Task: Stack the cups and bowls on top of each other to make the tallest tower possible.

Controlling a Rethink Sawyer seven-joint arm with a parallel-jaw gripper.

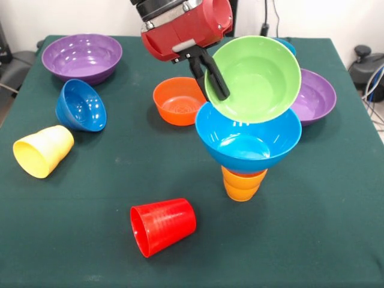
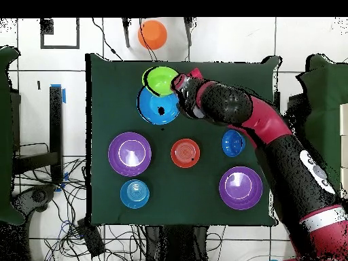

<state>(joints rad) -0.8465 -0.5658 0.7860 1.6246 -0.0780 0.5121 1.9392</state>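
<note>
Gripper clamped on rim of green bowl, held tilted above the tower.
Tower: large blue bowl seated on upright orange cup; green bowl's lower edge at the blue rim. Red cup and yellow cup lie toppled on the green table; orange bowl and purple bowl stand apart.

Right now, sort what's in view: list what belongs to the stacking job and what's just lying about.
Job: glossy green plastic bowl in the hand; large blue bowl on orange cup; orange bowl; dark blue bowl; cyan bowl; two purple bowls; red cup, yellow cup, both tipped.
Lying about: floor cables; round orange object off the table.
</note>
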